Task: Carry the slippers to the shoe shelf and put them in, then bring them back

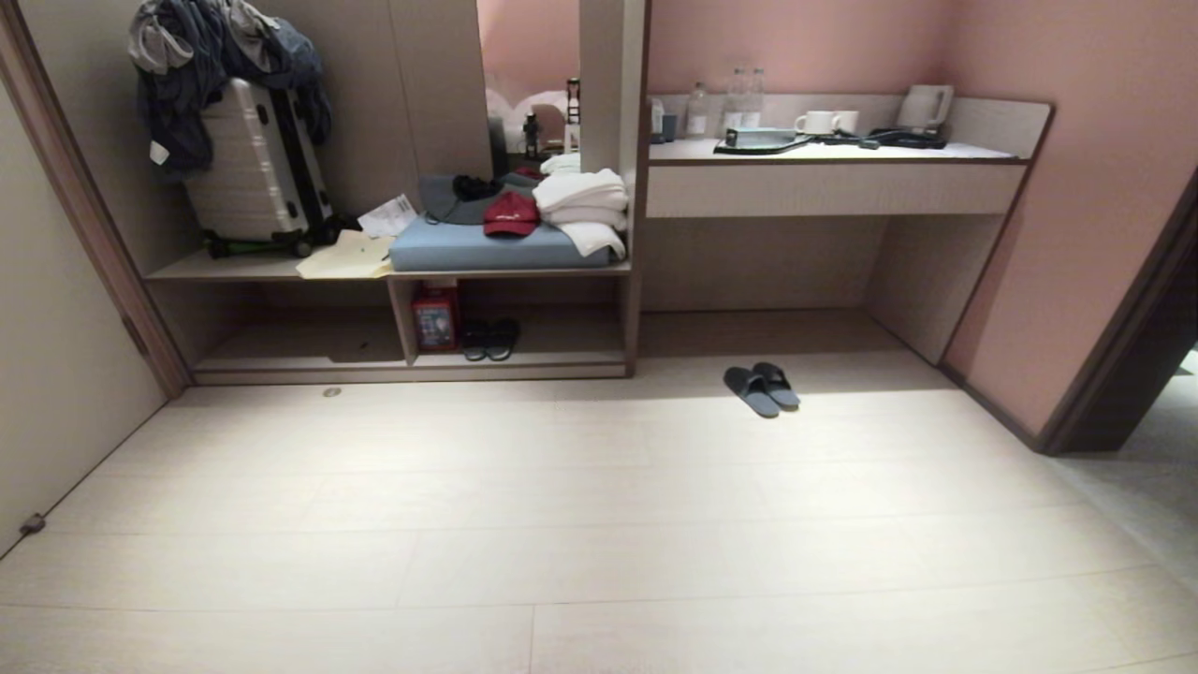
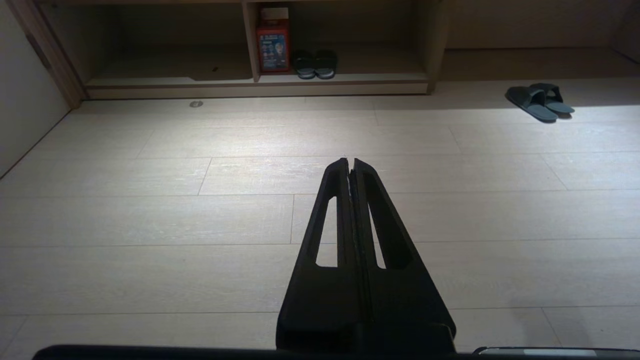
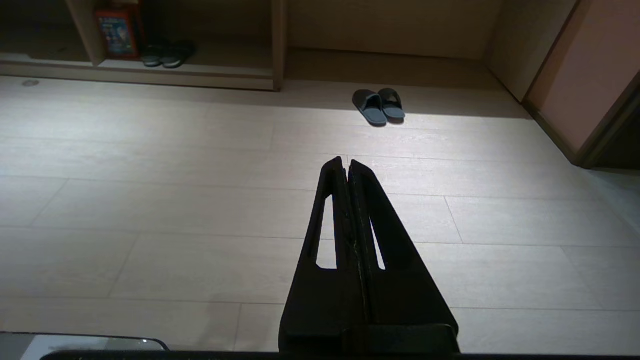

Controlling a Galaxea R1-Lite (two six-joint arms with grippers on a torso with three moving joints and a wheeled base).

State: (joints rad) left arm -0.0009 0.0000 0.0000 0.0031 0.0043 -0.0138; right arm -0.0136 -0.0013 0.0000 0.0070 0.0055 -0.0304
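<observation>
The grey-blue slippers [image 1: 762,388] lie side by side on the pale floor, in front of the desk recess, to the right of the shoe shelf [image 1: 533,360]. Both wrist views catch the slippers [image 2: 539,101] [image 3: 378,105] far ahead. The shoe shelf [image 2: 345,77] [image 3: 220,70] is the low open compartment under the bench. My left gripper [image 2: 349,161] and right gripper [image 3: 347,162] are both shut and empty, held high over the floor, well short of the slippers. Neither arm shows in the head view.
A darker pair of slippers [image 1: 489,339] and a red box [image 1: 435,316] sit inside the shelf beside its divider. A suitcase [image 1: 257,168], towels [image 1: 582,201] and a red cap [image 1: 510,214] rest on the bench above. A desk [image 1: 833,178] stands right, a doorway [image 1: 1137,374] far right.
</observation>
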